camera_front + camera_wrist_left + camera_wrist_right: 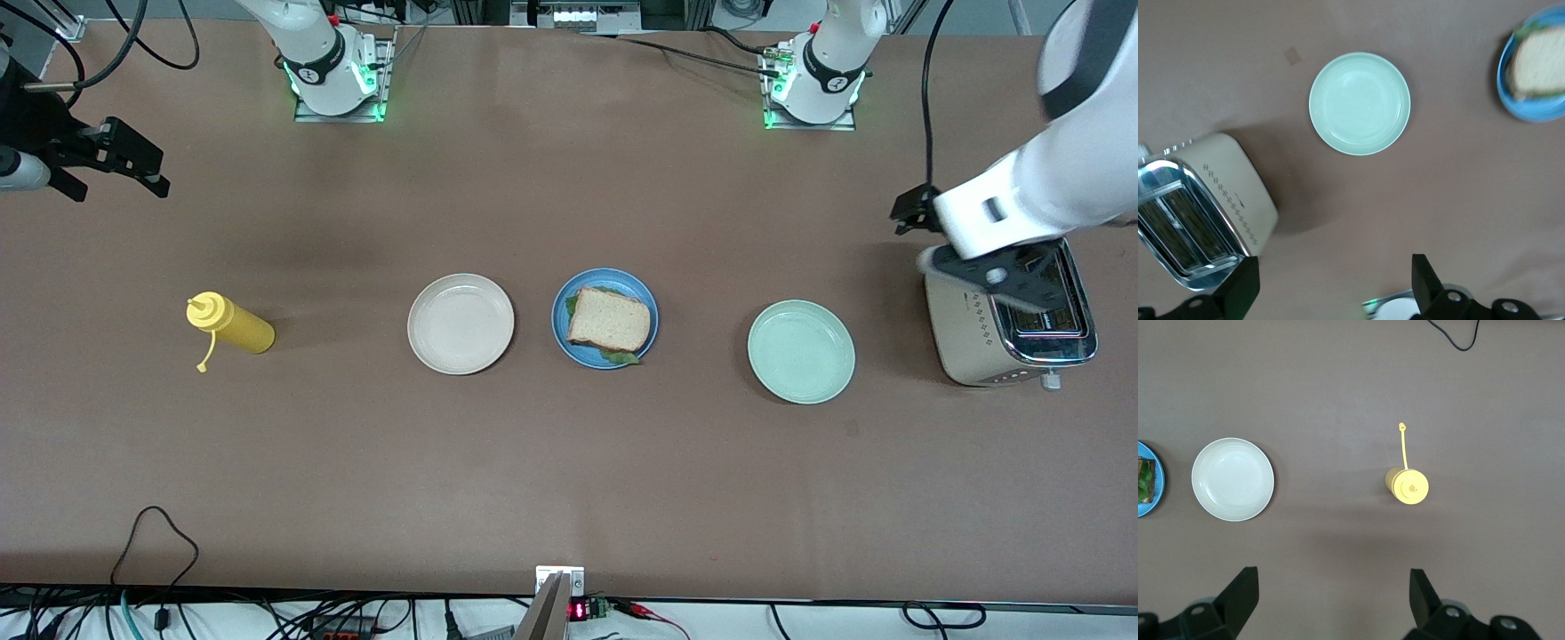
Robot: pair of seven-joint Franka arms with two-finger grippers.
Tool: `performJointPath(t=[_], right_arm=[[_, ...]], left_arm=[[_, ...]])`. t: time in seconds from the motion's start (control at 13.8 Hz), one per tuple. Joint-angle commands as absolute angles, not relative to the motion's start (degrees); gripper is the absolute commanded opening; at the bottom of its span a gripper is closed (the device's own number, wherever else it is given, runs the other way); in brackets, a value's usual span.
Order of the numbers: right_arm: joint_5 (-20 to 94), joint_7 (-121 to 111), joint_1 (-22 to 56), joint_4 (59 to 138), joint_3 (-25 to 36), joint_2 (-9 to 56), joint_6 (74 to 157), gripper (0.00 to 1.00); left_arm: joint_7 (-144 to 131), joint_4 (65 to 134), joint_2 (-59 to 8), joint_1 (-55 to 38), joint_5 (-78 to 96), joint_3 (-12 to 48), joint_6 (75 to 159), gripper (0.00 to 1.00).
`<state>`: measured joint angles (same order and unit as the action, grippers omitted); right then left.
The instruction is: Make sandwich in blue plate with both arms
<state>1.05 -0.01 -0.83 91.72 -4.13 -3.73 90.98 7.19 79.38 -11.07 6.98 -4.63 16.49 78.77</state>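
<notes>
A: What's biggest on the table (569,480)?

B: The toaster (987,342), at the left arm's end. The left arm (1058,169) hangs above it, and its gripper (1331,283) is over the tabletop beside the toaster, fingers apart and holding nothing.

A: And the right arm?

B: Its base (333,67) stands along the top edge. The right gripper (120,160) waits up in the air over the right arm's end of the table, fingers (1238,597) spread wide, empty.

A: The plates?

B: Three in a row. The white plate (460,324) is toward the right arm's end, the blue plate (562,311) in the middle, the green plate (801,351) toward the left arm's end. White and green are bare.

A: The sandwich?

B: The sandwich (609,318) lies on the blue plate, top slice of bread visible, lettuce (622,357) peeking out at the edge nearer the front camera.

A: Anything smaller?

B: A yellow bottle (233,324) stands well apart from the white plate, toward the right arm's end, its cap dangling on a strap (1405,447).
</notes>
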Motion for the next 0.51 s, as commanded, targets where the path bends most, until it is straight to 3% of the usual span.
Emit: performJointPath(t=[0.0, 0.15, 0.44], right_arm=[[0.3, 0.6, -0.1, 92.8, -3.5, -4.7, 91.4, 1.00], [0.3, 0.6, -0.2, 92.7, -3.6, -4.7, 91.6, 1.00], [0.3, 0.4, -0.1, 92.5, -3.7, -4.4, 91.7, 1.00]], left_arm=[[-2.1, 90.3, -2.4, 0.8, -1.3, 7.4, 87.6, 1.00], [-2.1, 94.8, 0.0, -0.9, -1.3, 3.4, 93.3, 1.00], [4.7, 98.5, 4.7, -1.5, -1.6, 2.5, 93.5, 1.00]])
